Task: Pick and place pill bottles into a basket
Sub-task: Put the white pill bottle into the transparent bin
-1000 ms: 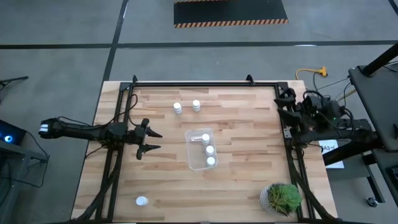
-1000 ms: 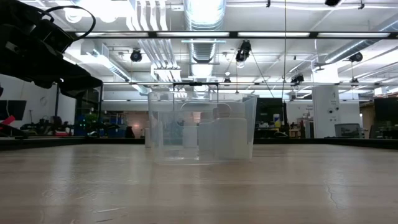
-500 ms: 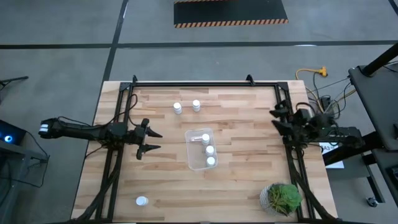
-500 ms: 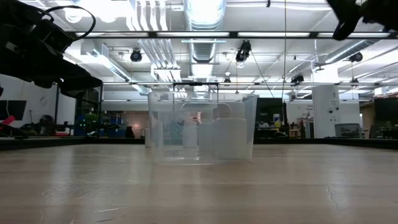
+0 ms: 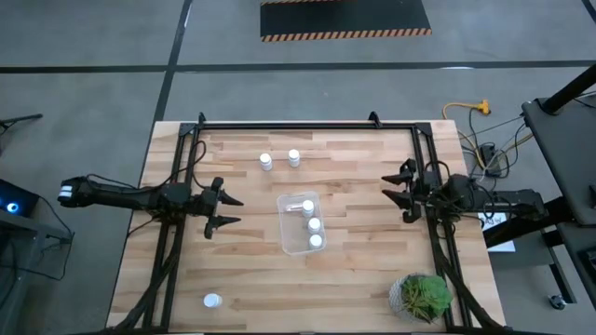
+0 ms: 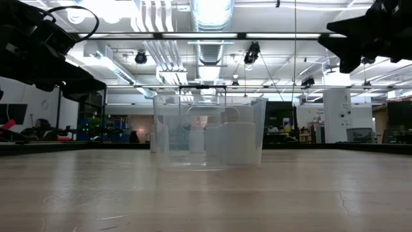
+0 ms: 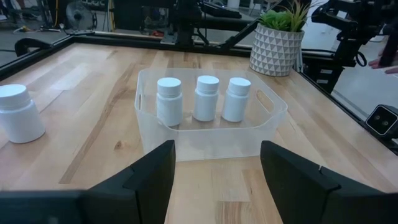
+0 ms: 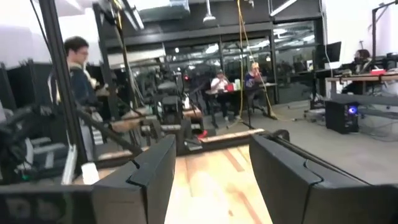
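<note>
High view | basket (image 5: 300, 223) mid-table with three pill bottles (image 5: 314, 224) inside, three loose | left gripper (image 5: 223, 210) spread wide, empty, facing it, probably lining up | right gripper (image 5: 400, 191) also agape, empty, at table's edge

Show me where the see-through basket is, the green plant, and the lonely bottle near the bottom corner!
basket (image 5: 291, 245): high view, on its bare clear floor near the corner.
green plant (image 5: 425, 294): high view, on its leaves.
lone pill bottle (image 5: 212, 301): high view, on its white cap.
</note>
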Controlling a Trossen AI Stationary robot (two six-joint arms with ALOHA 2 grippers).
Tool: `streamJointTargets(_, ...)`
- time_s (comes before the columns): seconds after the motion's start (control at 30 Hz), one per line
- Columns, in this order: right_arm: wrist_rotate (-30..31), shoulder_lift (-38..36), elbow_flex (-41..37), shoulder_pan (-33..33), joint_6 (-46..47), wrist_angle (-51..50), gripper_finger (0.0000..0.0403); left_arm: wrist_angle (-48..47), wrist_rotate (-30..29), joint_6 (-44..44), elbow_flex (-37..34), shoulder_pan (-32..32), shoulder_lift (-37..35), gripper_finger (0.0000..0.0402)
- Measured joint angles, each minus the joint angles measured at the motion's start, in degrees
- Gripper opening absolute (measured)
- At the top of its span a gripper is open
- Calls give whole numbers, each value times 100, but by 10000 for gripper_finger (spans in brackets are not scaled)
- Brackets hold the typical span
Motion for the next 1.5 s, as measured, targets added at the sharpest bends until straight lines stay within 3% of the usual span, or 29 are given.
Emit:
streamJointTargets(0.37, -28, 4, 0, 2, -389, -1315, 194, 0, 1, 1, 0, -1, 0, 219)
streamJointTargets(0.67, -37, 86, 0, 2, -625, -1304, 194, 16, 0, 9, 0, 1, 0, 219)
streamJointTargets(0.8, -37, 83, 0, 2, -627, -1303, 194, 252, -22, 499, 0, 0, 0, 219)
streamJointTargets(0.97, -37, 83, 0, 2, -627, -1304, 194, 546, -22, 322, -2, -1, 21, 219)
streamJointTargets(1.23, -36, 83, 0, 2, -626, -1300, 194, 3006, -34, -2357, -2, 0, 230, 219)
streamJointTargets(1.37, -37, 83, 0, 2, -627, -1300, 194, 4739, -156, -2976, -4, -2, 405, 219)
streamJointTargets(1.5, -35, 84, 0, 2, -627, -1300, 194, 6477, -479, -3028, 14, -3, 617, 219)
